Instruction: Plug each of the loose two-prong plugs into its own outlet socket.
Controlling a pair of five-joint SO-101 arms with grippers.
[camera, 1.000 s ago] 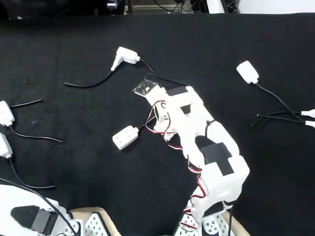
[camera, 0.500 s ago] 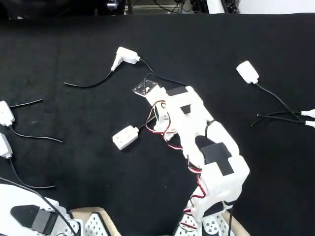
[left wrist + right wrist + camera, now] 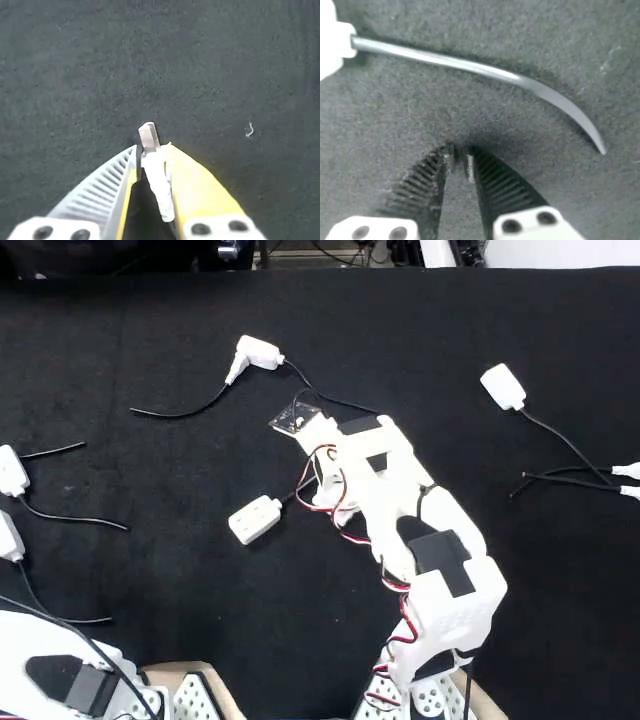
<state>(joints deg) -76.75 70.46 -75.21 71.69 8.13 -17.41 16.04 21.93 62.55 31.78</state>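
The left hand (image 3: 151, 148) is pinched on a white plug (image 3: 156, 175), whose metal prong pokes out past the fingertips over the black worktop (image 3: 225, 60). The left arm (image 3: 70, 680) sits at the near left corner. The right hand (image 3: 459, 156) is low over the worktop's middle, its fingers drawn nearly together with only a slit between them, close to a black cable (image 3: 470, 67). A white outlet socket (image 3: 255, 519) lies near that arm, on its left.
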